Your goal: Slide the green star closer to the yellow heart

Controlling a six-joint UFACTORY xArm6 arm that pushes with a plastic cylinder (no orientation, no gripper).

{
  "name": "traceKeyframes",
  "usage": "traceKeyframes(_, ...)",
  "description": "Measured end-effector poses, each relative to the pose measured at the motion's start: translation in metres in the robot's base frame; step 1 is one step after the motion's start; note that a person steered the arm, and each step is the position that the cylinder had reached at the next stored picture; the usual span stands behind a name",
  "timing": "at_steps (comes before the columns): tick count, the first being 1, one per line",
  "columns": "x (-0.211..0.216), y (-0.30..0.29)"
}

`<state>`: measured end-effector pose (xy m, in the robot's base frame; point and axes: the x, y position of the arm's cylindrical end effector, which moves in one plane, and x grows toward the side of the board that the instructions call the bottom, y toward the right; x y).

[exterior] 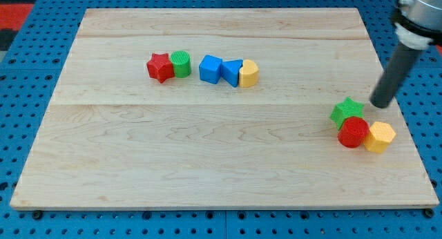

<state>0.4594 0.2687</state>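
Observation:
The green star [346,111] lies near the board's right edge. It touches a red round block [353,132] just below it. A yellow many-sided block [380,137] sits against that red block's right side. A second yellow block [248,73], rounded and probably the heart, sits far off at the upper middle, at the right end of a row of blocks. My tip [380,105] rests on the board just right of the green star and slightly above it, with a small gap between them. The rod leans up toward the view's top right.
The row at the upper middle holds a red star [160,67], a green round block [181,63], a blue cube [210,68] and a blue triangle [232,72] touching the yellow block. The wooden board [207,163] lies on a blue pegboard.

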Motion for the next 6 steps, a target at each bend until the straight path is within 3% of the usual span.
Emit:
traceKeyframes(1,0.018,-0.001)
traceKeyframes(6,0.018,-0.22)
